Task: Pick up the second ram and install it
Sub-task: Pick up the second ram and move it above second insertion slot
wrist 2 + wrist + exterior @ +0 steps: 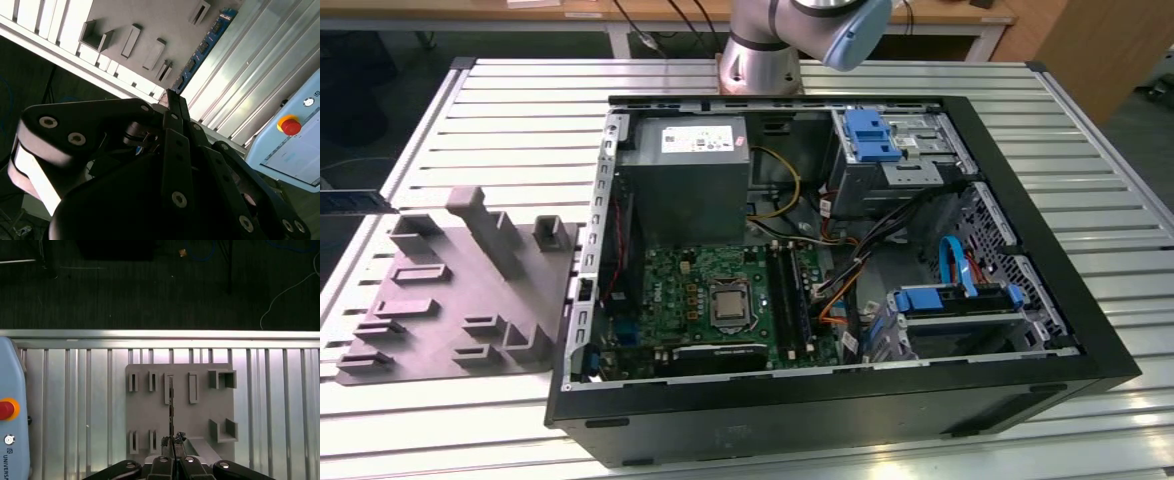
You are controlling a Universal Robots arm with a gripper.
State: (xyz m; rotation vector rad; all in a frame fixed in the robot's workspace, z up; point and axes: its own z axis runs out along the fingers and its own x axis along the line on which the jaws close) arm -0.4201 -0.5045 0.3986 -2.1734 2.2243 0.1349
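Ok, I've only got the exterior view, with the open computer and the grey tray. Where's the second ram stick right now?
Observer: In both wrist views the second ram is pinched in the tool, sticking out past its tip.
Operator: Is it over the computer?
Observer: No. In the first wrist view it shows edge-on above the grey tray, lined up with one slot; whether it touches, I can't tell.
Operator: Is anything else near it?
Observer: In the second wrist view a pale blue pendant with a red button lies on the slatted table, apart from the tray.
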